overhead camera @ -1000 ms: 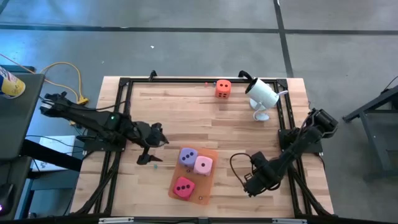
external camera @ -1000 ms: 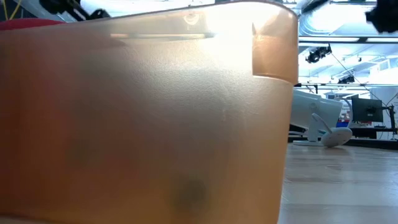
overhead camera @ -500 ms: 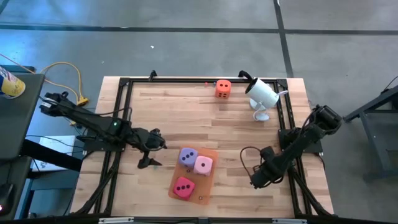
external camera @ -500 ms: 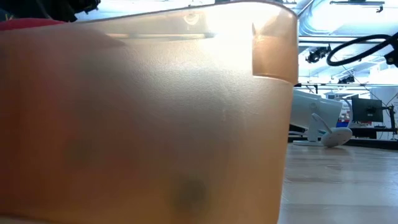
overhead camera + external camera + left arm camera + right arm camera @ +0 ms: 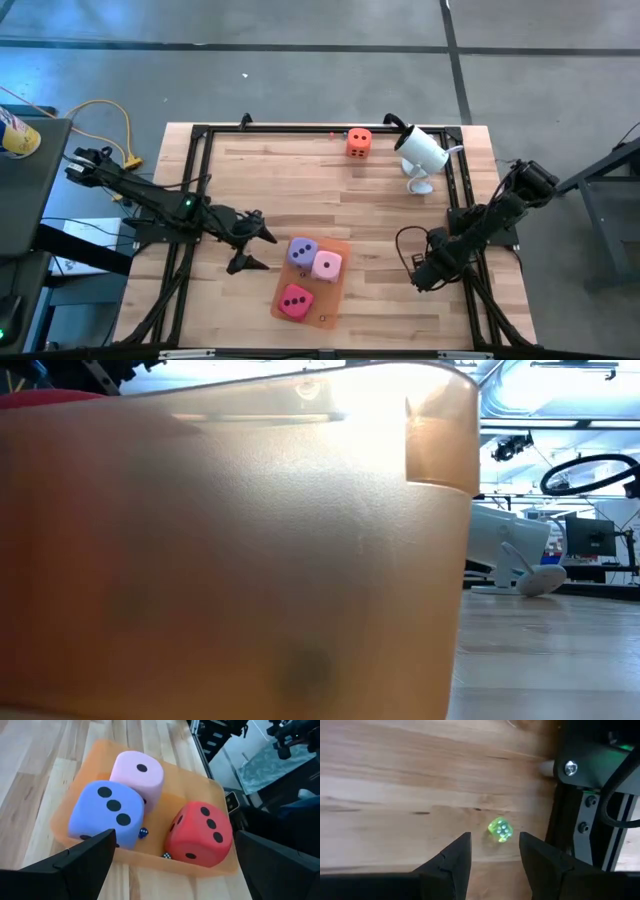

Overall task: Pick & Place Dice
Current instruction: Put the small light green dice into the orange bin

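Left gripper first: I've got its fingers spread wide, nothing between them, sitting just beside the orange mat on its left-arm side, pointed at the dice.

Through the left wrist camera the mat shows as a shallow translucent orange tray with three soft, rounded cubes on it. I see the purple die with three dark pips across its top, pressed against the pink die, which shows a single pip. The red die stands a little apart from those two, three pips on top, one on the side facing me. A couple of tiny dark dice lie on the mat between the big ones; too small for me to read.

From above, purple and pink share the mat's far end, and red takes the near end. The orange die is well away from the mat, near the table's far edge, just beside the white camera.

Right gripper hangs low over the bare wood on the mat's other side, fingers partly parted and holding nothing. Its wrist camera shows a tiny green translucent die lying on the planks just past its fingertips.

Low camera is blocked by the mat's wall.
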Available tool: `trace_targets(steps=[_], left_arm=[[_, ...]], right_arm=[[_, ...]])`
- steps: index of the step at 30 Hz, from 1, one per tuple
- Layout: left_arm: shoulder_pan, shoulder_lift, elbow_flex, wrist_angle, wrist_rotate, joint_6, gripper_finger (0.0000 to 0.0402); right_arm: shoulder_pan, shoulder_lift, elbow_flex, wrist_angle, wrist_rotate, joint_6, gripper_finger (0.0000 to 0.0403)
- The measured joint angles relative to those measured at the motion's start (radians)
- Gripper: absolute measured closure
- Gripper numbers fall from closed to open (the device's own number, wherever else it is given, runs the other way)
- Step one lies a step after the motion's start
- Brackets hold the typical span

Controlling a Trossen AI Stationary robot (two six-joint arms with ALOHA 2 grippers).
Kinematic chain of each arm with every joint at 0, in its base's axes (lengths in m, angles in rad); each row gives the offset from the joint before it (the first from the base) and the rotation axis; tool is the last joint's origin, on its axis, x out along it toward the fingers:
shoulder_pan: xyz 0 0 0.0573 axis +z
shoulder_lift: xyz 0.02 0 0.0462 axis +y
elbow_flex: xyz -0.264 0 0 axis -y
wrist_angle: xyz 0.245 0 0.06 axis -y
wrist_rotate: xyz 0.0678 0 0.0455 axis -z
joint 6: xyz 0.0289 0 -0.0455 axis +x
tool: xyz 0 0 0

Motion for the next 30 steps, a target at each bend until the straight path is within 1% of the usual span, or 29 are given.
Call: trace_targets(steps=[7,12,16,20,27,30], left_arm=[[0.010,0.040,0.000,0.016,-0.015,-0.002,0.0002],[0.010,0.073,0.000,0.021,-0.027,0.017,0.0002],[0.010,0.098,0.000,0.023,-0.027,0.019,0.0002],[0.010,0.111,0.000,0.027,-0.027,0.020,0.0002],[0.010,0.114,0.000,0.027,-0.026,0.016,0.0002],[0.003,0.114,0.000,0.027,-0.026,0.015,0.0002]], right_arm=[[0.000,0.000,-0.059,0.044,-0.033,0.024,0.0247],[0.000,-0.003,-0.080,0.086,-0.016,0.024,0.0247],[0.000,-0.002,-0.080,0.112,-0.026,0.017,0.0251],[0.000,-0.002,-0.081,0.135,-0.024,-0.010,0.0282],[0.000,-0.001,-0.082,0.137,-0.026,-0.031,0.0363],[0.000,-0.001,-0.082,0.135,-0.025,-0.031,0.0375]])
